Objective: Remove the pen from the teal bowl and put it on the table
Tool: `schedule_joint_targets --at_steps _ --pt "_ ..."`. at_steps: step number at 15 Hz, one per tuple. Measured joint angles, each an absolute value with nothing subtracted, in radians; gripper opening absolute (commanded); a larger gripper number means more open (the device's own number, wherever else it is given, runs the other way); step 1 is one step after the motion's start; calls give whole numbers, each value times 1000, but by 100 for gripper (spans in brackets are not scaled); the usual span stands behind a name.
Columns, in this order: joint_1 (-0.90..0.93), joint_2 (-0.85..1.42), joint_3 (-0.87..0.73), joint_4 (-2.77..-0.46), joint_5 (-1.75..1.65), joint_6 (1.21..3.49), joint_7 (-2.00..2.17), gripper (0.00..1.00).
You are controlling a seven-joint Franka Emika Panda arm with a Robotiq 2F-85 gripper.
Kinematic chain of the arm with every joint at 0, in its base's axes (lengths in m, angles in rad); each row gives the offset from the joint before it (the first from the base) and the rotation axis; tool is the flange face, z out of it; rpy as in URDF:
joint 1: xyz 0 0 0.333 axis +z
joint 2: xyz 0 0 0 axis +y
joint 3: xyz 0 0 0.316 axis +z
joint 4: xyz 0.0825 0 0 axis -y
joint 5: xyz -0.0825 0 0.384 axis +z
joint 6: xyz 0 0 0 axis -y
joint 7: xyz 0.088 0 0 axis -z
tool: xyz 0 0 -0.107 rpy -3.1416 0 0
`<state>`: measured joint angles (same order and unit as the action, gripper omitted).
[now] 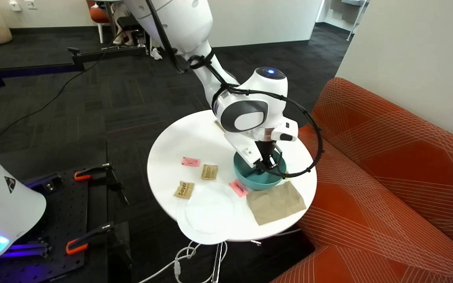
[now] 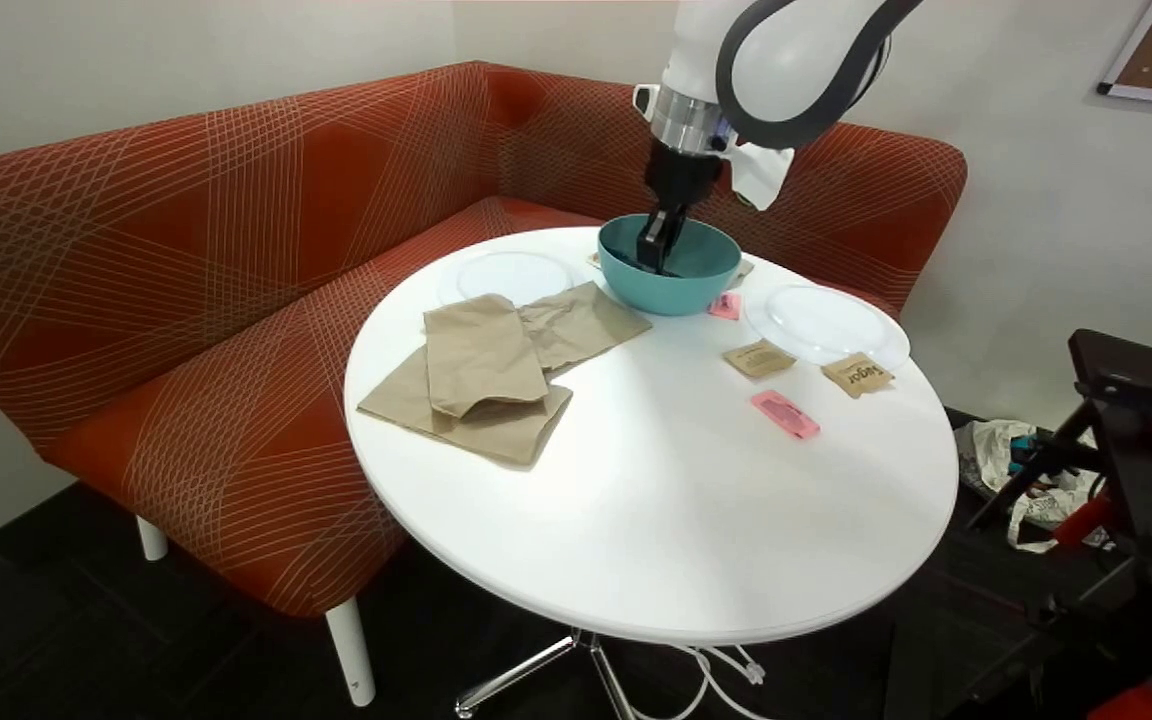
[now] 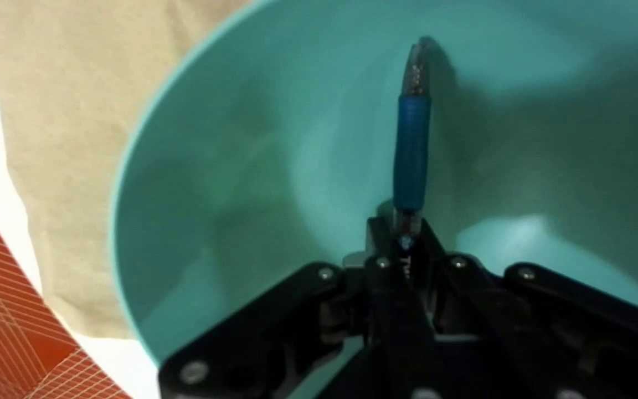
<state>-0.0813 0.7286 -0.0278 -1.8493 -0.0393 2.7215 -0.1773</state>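
Observation:
The teal bowl (image 1: 262, 182) stands on the round white table (image 1: 171, 145), near the sofa side; it also shows in an exterior view (image 2: 666, 292) and fills most of the wrist view (image 3: 202, 221). The pen (image 3: 412, 149), with a blue grip and clear tip, lies inside the bowl. My gripper (image 3: 405, 238) reaches down into the bowl, also seen in both exterior views (image 1: 267, 162) (image 2: 658, 245). Its fingers are closed around the pen's rear part, which they partly hide. The pen's front end points away from the fingers, low over or on the bowl's inner wall; I cannot tell whether it touches.
Brown napkins (image 2: 486, 360) lie beside the bowl. Clear plates (image 2: 826, 322) (image 1: 207, 212), sugar packets (image 1: 185, 190) (image 1: 209, 172) and pink packets (image 1: 191, 161) (image 1: 238, 188) lie on the table. The orange-red sofa (image 1: 352, 188) borders the table. A black cable loops beside the wrist.

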Motion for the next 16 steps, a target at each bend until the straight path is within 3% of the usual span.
schedule_joint_targets --at_steps 10,16 --pt "-81 471 -31 -1929 -39 2726 -146 3" --pt "-61 254 54 -2085 16 2726 -146 3"
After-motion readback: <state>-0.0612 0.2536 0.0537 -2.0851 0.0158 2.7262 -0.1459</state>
